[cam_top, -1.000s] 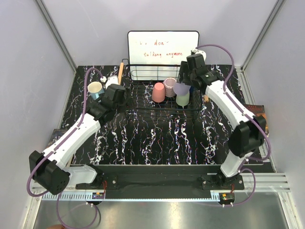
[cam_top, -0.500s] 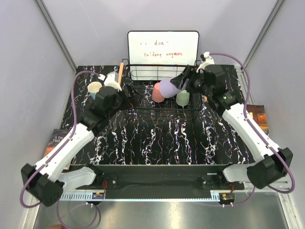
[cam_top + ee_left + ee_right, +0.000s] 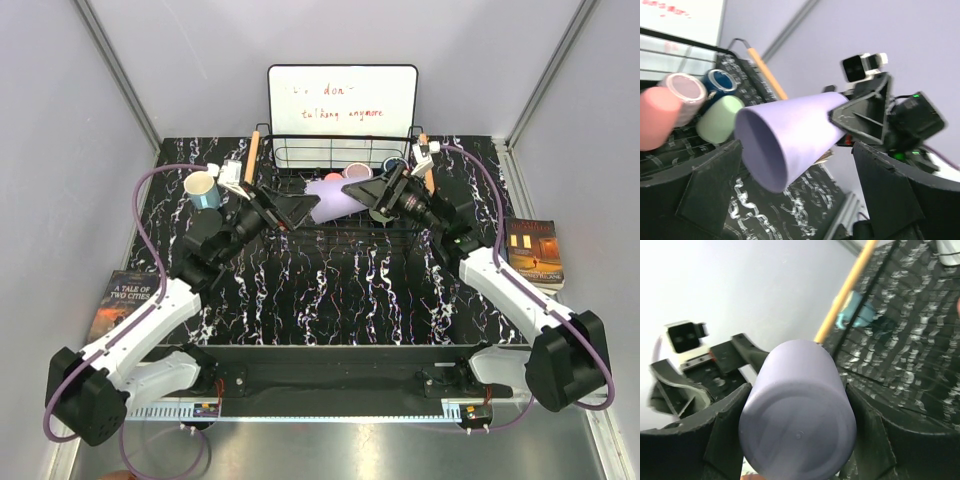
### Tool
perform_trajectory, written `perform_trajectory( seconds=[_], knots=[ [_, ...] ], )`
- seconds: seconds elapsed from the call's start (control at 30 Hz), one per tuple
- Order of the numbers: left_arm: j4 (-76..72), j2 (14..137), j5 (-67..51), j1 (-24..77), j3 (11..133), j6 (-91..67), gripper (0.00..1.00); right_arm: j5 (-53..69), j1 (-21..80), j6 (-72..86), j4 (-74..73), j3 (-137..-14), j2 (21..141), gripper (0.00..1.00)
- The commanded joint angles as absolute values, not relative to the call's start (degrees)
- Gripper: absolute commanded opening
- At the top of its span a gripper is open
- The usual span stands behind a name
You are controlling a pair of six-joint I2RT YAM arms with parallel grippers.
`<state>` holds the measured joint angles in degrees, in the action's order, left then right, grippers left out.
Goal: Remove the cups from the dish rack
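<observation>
**Item 1. Table [image 3: 330,300].** Black top with white marbling. The arm bases are at 6 o'clock.

**Item 2. Left book [image 3: 125,298].** Flat at 8 o'clock, at the table's edge.

**Item 3. Right book [image 3: 535,250].** Flat at 3 o'clock, at the table's edge.

**Item 4. Left gripper [image 3: 305,205].** Just short of the table's centre, at the near edge of the rack and pointing toward 3 o'clock. The jaws are spread wide. In the left wrist view the lavender cup's mouth lies between the two fingers, and no contact can be seen.

**Item 5. Lavender cup [image 3: 330,198].** Held in the air on its side above the rack's near part. The open mouth faces 9 o'clock and the base faces 3 o'clock.

**Item 6. Right gripper [image 3: 352,193].** Faces the left gripper and points toward 9 o'clock. It is clamped on the lavender cup at the base end, one finger on each side.

**Item 7. Dish rack [image 3: 290,160].** Black wire, at 12 o'clock from centre. One wooden handle [image 3: 252,155] is on its 9 o'clock side; another shows at its 3 o'clock side. Inside, close together:
- salmon pink cup [image 3: 657,125]
- mauve cup [image 3: 685,95]
- dark navy cup [image 3: 720,82]
- pale green cup [image 3: 722,117]

**Item 8. Light blue cup [image 3: 202,188].** Upright on the table at 10 o'clock, cream inside. It is outside the rack, beyond the handle on the 9 o'clock side.

**Item 9. White board [image 3: 342,100].** Stands behind the rack at 12 o'clock. The handwriting is too faint to read fully.
</observation>
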<state>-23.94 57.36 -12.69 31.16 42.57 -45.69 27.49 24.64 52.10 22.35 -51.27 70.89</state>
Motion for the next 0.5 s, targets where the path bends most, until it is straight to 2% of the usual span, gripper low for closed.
perform_trajectory(
  seconds=[0.0,0.2,0.47],
  knots=[
    [-39.6,59.0,-19.4,31.4,41.8,-49.9,0.96,32.3,24.9,60.5,40.1,-50.3,71.1,0.00],
    [-46.7,62.3,-22.9,31.4,40.8,-53.8,0.93,34.8,24.9,65.0,47.0,-50.2,73.7,0.00],
    [-57.1,68.0,-27.2,31.6,40.3,-59.7,0.75,37.2,25.0,69.8,54.4,-49.0,76.3,0.00]
  ],
)
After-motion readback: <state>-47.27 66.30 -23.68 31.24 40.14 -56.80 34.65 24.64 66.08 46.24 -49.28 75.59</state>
